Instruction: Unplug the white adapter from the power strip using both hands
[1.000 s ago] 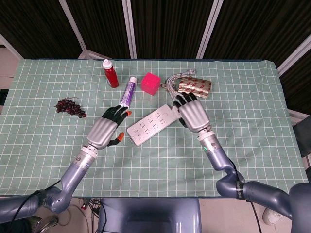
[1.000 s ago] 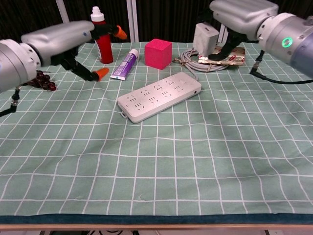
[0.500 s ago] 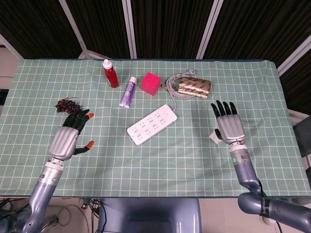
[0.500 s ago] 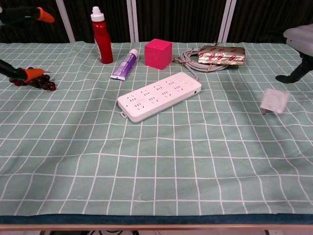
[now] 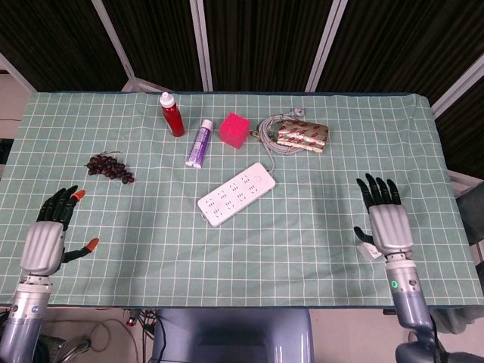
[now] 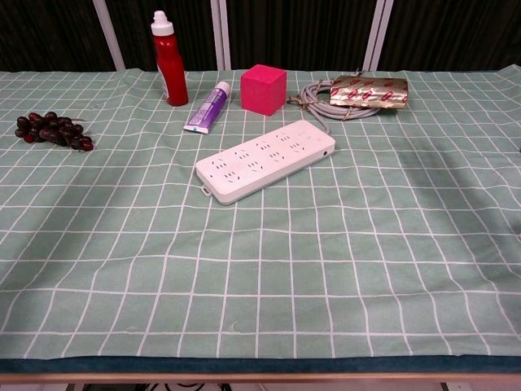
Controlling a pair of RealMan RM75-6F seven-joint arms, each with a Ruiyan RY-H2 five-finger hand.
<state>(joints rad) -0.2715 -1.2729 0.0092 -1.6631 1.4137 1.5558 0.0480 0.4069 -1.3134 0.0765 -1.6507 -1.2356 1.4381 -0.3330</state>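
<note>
The white power strip (image 5: 236, 193) (image 6: 264, 159) lies at an angle in the middle of the table, with nothing plugged into it. The white adapter (image 5: 368, 249) shows only in the head view, near the front right of the cloth, just beside the thumb side of my right hand (image 5: 388, 224). That hand has its fingers straight and spread; I cannot tell whether it touches the adapter. My left hand (image 5: 49, 236) hovers at the front left with fingers apart and nothing in it. Neither hand appears in the chest view.
Behind the strip stand a red bottle (image 5: 172, 114), a purple tube (image 5: 200, 143) and a pink cube (image 5: 234, 129). A coiled grey cable (image 5: 274, 134) lies by a foil packet (image 5: 302, 136). Dark grapes (image 5: 108, 166) lie at the left.
Both hands have drawn back from the strip to the table's front corners. The adapter left the strip with the right hand and now sits near the front right edge.
</note>
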